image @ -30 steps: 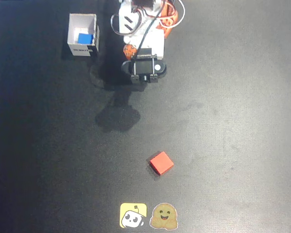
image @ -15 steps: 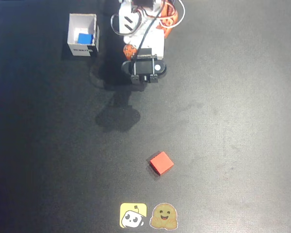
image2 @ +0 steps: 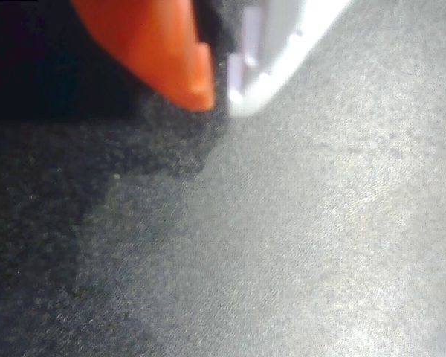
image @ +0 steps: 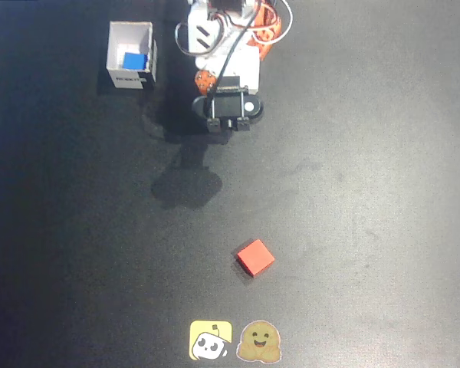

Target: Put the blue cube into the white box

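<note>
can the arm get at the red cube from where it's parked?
Probably yes. The red cube sits alone on bare black table, in front of the folded arm, with nothing between them. The gripper is shut and empty. Whether the cube lies within reach can't be confirmed.

Dark matte tabletop [image: 368, 192], faint smudges, soft overhead light

A black table [image: 383, 192] carries the white box [image: 130, 75], a red cube [image: 255, 257] and two stickers [image: 234, 341].

From overhead we see the cube [image: 134, 60] seemingly inside the box [image: 130, 77], left of the arm [image: 227, 54]; another cube [image: 255, 257] lies well below.
</note>
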Robot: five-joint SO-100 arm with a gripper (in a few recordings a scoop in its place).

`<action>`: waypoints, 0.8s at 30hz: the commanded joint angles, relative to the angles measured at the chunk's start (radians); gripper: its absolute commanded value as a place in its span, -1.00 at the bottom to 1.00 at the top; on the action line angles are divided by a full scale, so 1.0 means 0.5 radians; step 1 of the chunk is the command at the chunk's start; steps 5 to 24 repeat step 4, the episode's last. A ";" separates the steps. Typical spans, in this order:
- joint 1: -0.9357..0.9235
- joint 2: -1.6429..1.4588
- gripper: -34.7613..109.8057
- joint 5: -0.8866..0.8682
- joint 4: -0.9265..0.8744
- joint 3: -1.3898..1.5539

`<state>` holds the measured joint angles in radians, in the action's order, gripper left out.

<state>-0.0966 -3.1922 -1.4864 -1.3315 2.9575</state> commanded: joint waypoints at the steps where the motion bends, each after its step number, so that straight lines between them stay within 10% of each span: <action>1: -0.015 -0.006 -0.52 -0.012 -0.009 -0.006; 24: -0.015 -0.006 -0.52 -0.012 -0.009 -0.006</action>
